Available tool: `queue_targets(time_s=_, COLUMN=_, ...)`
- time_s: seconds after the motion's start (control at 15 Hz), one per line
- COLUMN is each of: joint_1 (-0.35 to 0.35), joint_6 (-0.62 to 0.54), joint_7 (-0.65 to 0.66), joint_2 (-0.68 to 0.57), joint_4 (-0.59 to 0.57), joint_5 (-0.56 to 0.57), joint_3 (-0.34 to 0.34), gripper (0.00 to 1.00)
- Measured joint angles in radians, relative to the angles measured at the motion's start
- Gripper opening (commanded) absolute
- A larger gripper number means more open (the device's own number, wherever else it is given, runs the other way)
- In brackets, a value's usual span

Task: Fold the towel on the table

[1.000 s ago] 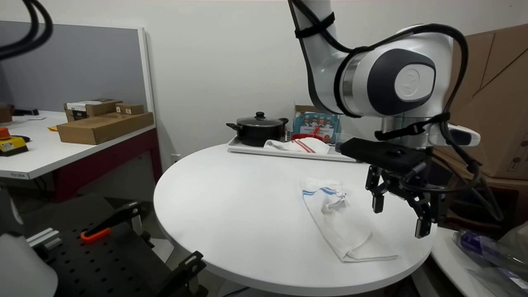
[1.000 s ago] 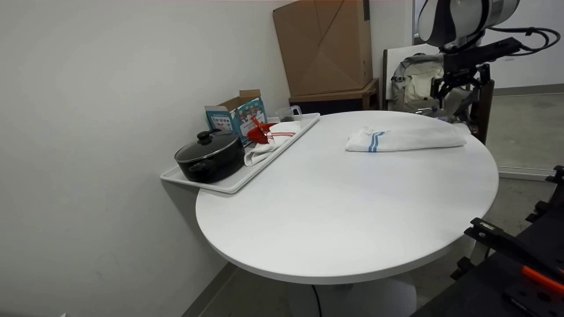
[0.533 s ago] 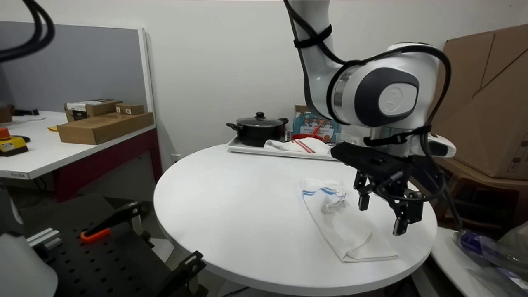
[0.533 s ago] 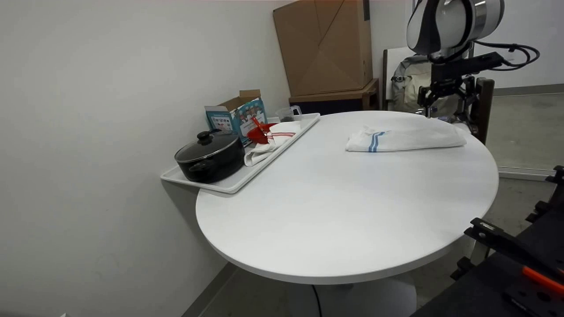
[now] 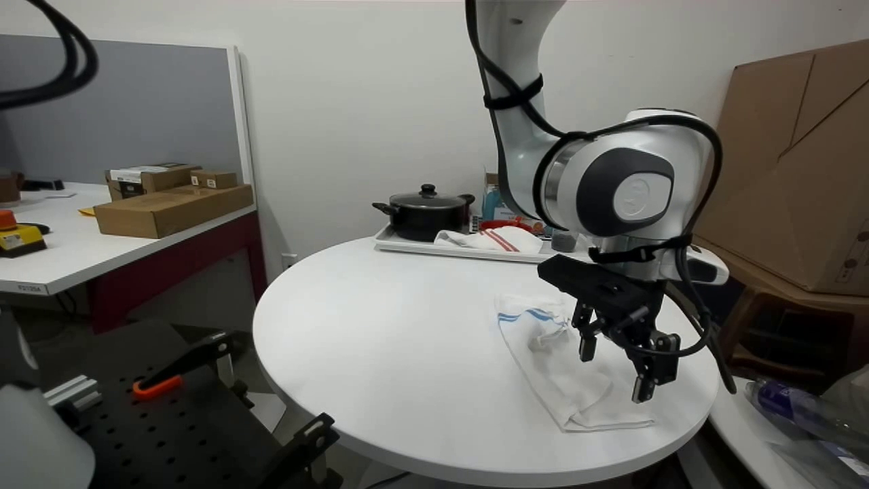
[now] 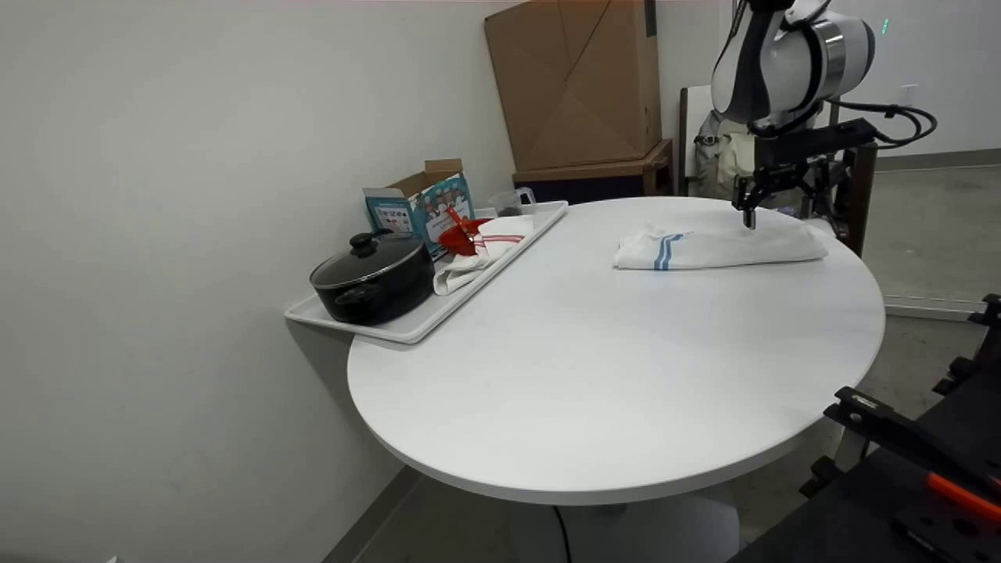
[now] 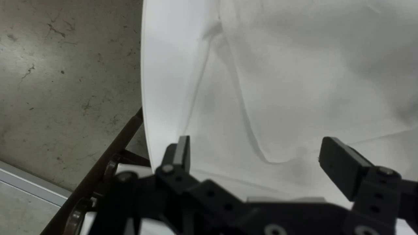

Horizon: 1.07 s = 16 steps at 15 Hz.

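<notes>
On the round white table [image 5: 380, 339], viewed from where I stand: one white towel [image 5: 551, 384], blue-striped at one end, rumpled and partly folded, unmoved over the last second. Above its plain end: one gripper [image 5: 614, 372], lower and farther inward than a second ago, fingers [image 7: 344, 169] spread wide, nothing held; whether they touch the cloth, I cannot tell. Significance, in my judgement: an approach to pinch an edge, the next fold not yet begun. At the table's edge: one white tray [image 6: 407, 337], containing one black pot [image 6: 387, 294], lidded, contents hidden; one red-striped cloth [image 6: 500, 244]; one red item [image 6: 456, 242], kind uncertain; one carton [image 6: 448, 205], flaps open, interior unseen; one clear jug [image 6: 504, 201], something dark at its base.
</notes>
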<state>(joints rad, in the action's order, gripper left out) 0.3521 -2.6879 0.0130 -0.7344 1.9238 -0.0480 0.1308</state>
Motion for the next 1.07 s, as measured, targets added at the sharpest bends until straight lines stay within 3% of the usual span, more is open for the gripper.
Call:
queue_targets(time_s=0.67, joint_1=-0.002, joint_6=0.000, joint_7=0.000, joint_2=-0.048, joint_4=-0.049, joint_5=0.000, joint_3=-0.015, gripper=0.01)
queue_targets(time_s=1.07, joint_1=-0.003, joint_6=0.000, joint_7=0.000, joint_2=-0.051, joint_4=-0.053, joint_5=0.000, joint_3=-0.020, gripper=0.01)
